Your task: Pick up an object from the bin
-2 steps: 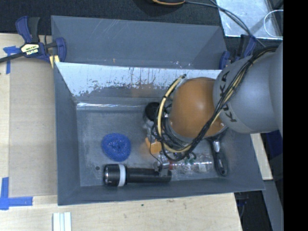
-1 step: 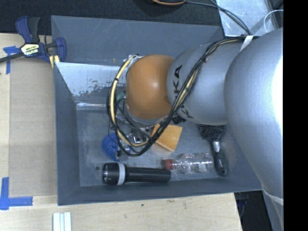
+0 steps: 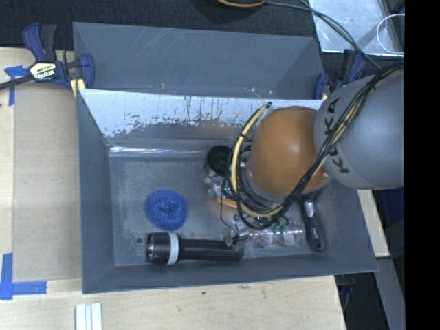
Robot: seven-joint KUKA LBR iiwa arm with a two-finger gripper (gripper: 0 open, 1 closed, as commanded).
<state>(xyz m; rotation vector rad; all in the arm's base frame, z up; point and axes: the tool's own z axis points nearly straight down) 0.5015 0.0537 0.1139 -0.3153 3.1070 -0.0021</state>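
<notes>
1. My hand (image 3: 239,231) sits low in the front right of the bin (image 3: 96,205), under the orange cover (image 3: 285,150). I cannot tell whether it is apart or together.
2. It is at the right end of a black cylinder (image 3: 196,249) lying along the front wall.
3. A clear thing (image 3: 276,237) lies just to its right.
4. A blue ball (image 3: 166,208) sits well left.

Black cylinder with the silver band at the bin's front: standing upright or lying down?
Lying down. The black cylinder rests on its side along the grey metal bin's front wall, wider banded end to the left.
</notes>
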